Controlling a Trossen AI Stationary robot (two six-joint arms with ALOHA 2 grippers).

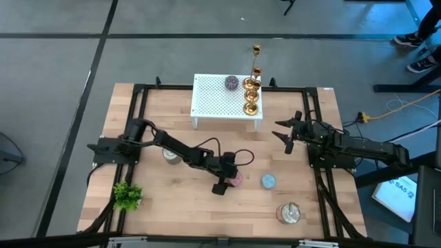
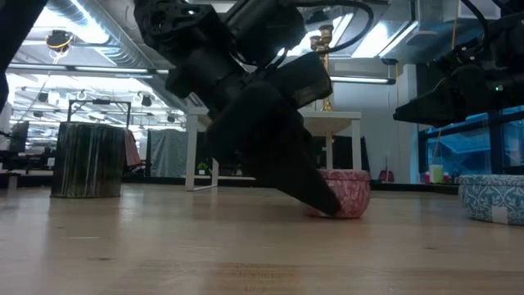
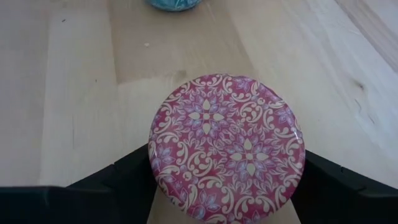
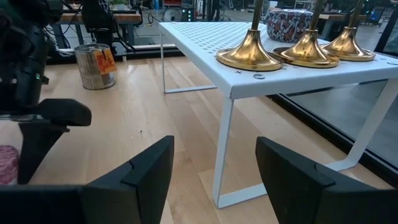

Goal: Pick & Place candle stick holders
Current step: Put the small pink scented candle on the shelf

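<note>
Several gold candle stick holders (image 1: 251, 96) stand on their round bases (image 4: 249, 53) on a white perforated shelf (image 1: 207, 103) at the table's far side. No gripper is near them. My left gripper (image 1: 231, 180) is at the middle of the table, slanted down over a flat round pink patterned tin (image 3: 227, 140) that lies on the wood, with one finger on each side of it. My right gripper (image 1: 286, 131) hangs open to the right of the shelf, with nothing between its fingers (image 4: 214, 168). My left gripper has the pink tin's round side wall (image 3: 152, 165) between its two fingers, one on each opposite side. The fingers (image 2: 315, 192) come slanting down from the table's left. The tin lies flat, its bottom on the table (image 2: 348, 211) and its lid facing up.
A blue patterned tin (image 1: 268, 181) lies just right of the pink one. A silver tin (image 1: 289, 213) sits near the front right and another tin (image 1: 170, 154) beside the left arm. A green plant (image 1: 127, 195) stands front left. A dark patterned tin (image 1: 232, 83) is on the shelf.
</note>
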